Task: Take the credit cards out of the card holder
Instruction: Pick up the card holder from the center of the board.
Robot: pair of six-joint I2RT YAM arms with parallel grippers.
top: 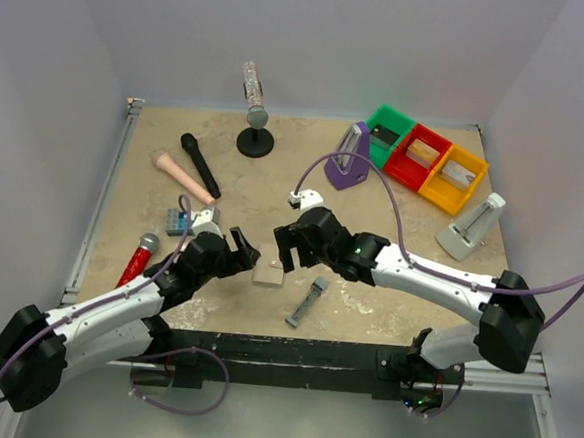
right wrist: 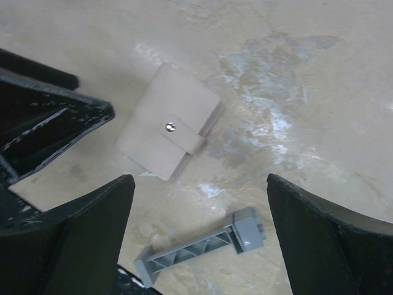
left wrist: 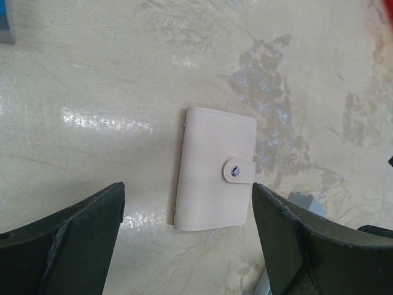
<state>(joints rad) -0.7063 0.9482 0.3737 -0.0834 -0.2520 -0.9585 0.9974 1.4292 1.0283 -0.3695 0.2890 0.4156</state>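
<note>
The card holder (top: 268, 274) lies flat on the table, folded shut, with its tan outside up and its snap strap fastened. It fills the middle of the left wrist view (left wrist: 215, 169) and sits upper left in the right wrist view (right wrist: 166, 130). No credit cards show; they are hidden in the closed holder. My left gripper (top: 246, 247) hovers just left of the holder, open and empty (left wrist: 187, 192). From the right, my right gripper (top: 288, 247) faces it, also open with nothing between its fingers (right wrist: 199, 179). The left gripper's fingers (right wrist: 55, 120) appear beside the holder in the right wrist view.
A narrow grey bar (top: 307, 301) (right wrist: 202, 249) lies just right of the holder. A blue brick (top: 179, 221), a red microphone (top: 139, 258), a pink handle (top: 183, 176) and a black microphone (top: 200, 166) sit at the left. Coloured bins (top: 426, 160), a purple stand (top: 349, 161) and a grey stand (top: 472, 228) are at the back right.
</note>
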